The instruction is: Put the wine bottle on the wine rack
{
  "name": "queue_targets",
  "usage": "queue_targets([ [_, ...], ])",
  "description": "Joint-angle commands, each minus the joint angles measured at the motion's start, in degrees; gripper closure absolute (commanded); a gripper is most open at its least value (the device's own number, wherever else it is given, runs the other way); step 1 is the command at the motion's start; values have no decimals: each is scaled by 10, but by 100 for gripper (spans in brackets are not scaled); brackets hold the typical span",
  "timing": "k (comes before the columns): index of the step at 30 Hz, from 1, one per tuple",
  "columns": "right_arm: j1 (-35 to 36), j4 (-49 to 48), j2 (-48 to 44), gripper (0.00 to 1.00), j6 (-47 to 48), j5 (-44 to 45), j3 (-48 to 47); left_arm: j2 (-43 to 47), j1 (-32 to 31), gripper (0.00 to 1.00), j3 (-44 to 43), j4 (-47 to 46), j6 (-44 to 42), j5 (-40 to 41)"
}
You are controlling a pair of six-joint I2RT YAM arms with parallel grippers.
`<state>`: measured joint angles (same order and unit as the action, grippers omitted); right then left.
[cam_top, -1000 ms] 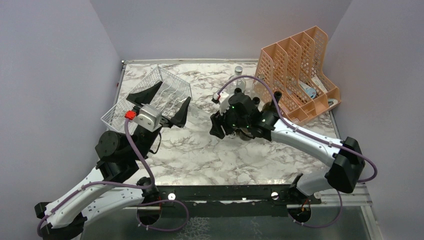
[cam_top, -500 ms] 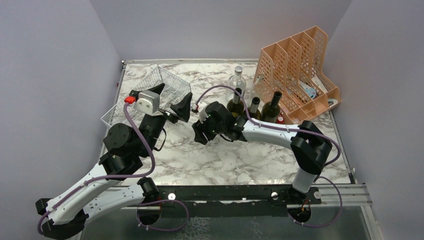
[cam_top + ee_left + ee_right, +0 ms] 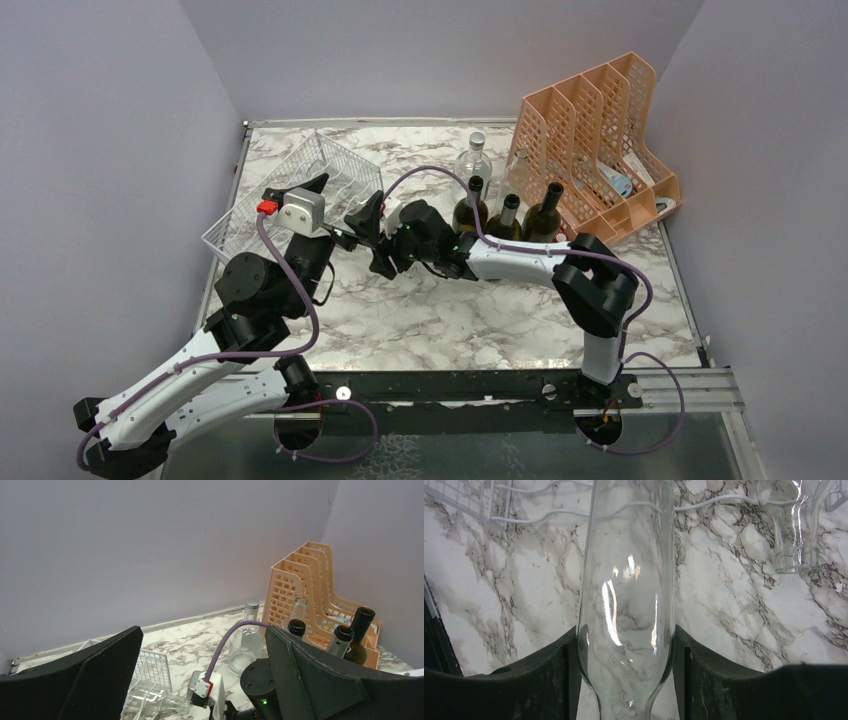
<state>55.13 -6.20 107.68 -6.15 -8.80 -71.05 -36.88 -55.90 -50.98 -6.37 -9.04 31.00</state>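
A clear glass wine bottle (image 3: 626,580) fills the right wrist view, and my right gripper (image 3: 624,672) is shut on its shoulder, a black finger (image 3: 549,675) on each side. Its body reaches over the white wire edge of the wine rack (image 3: 524,515). From above, the right gripper (image 3: 385,245) sits beside the wine rack (image 3: 300,175) at the left back. My left gripper (image 3: 340,205) hovers open high above it, holding nothing. In the left wrist view, a clear bottle (image 3: 150,700) lies at the rack (image 3: 145,672) under the open left gripper (image 3: 202,645).
Three dark bottles (image 3: 508,215) stand in a row at mid-back, a clear capped bottle (image 3: 474,160) behind them. The peach file holder (image 3: 590,130) fills the back right corner. Another clear bottle neck (image 3: 794,535) lies past the rack's wire.
My right arm has swept left across the table with the clear bottle, from beside the dark bottles to the rack's edge. The left gripper shifted slightly right and stayed open.
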Motion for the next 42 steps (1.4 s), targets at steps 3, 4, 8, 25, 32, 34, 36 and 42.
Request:
queue_targets([
  [3, 4, -181, 49, 99, -14, 4, -48, -8, 0, 1, 2, -18, -9, 9],
  [4, 4, -195, 59, 99, -17, 6, -54, -9, 0, 1, 2, -18, -9, 8],
  [8, 4, -204, 106, 99, -17, 4, -104, -13, 0, 1, 0, -15, -13, 6],
  [25, 3, -150, 259, 99, -60, 24, -314, -30, 0, 1, -6, -13, -11, -5],
  [32, -4, -107, 300, 96, -110, 29, -372, -29, 0, 1, -5, -12, -9, -6],
  [34, -5, -86, 315, 94, -130, 22, -392, -30, 0, 1, -7, -11, -9, -9],
  [36, -7, -83, 322, 89, -145, 16, -397, -29, 0, 1, -9, -8, -9, -9],
  [42, -14, -84, 328, 68, -176, 8, -394, -25, 0, 1, -8, -9, -6, -9],
])
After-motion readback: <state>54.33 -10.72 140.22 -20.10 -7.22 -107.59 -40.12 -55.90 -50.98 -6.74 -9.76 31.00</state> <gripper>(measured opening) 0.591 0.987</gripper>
